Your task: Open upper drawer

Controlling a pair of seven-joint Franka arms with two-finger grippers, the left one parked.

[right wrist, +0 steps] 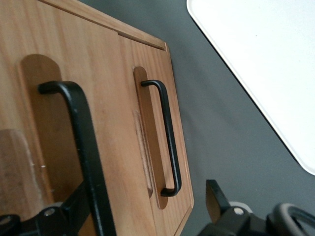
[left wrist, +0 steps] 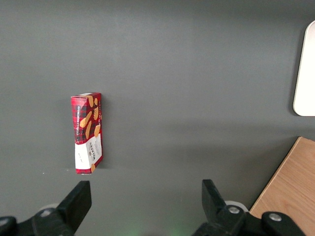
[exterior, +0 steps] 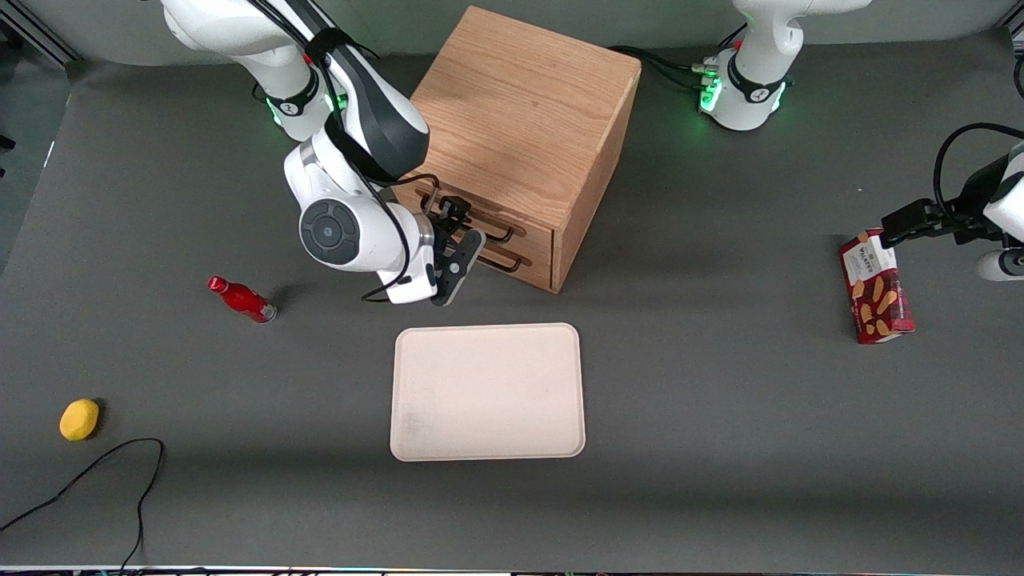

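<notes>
The light oak cabinet point(exterior: 520, 120) stands near the middle of the table. Its upper drawer point(exterior: 532, 226) is pushed in flush, with its thin black wire handle point(exterior: 490, 225) across the front. The lower drawer's matching handle point(exterior: 506, 260) sits just beneath. My right gripper point(exterior: 462, 229) is right at the upper drawer's front and is open. In the right wrist view the upper drawer's handle point(right wrist: 83, 142) runs between my open gripper's point(right wrist: 146, 196) fingers, close against one finger point(right wrist: 74, 209). The lower handle point(right wrist: 167, 142) lies nearer the other finger point(right wrist: 215, 196).
A cream tray point(exterior: 488, 392) lies in front of the cabinet, nearer the front camera. A red bottle point(exterior: 240, 298) stands upright and a yellow fruit point(exterior: 78, 419) sits toward the working arm's end. A red biscuit box point(exterior: 875, 286) lies toward the parked arm's end. A black cable point(exterior: 104, 472) trails by the front edge.
</notes>
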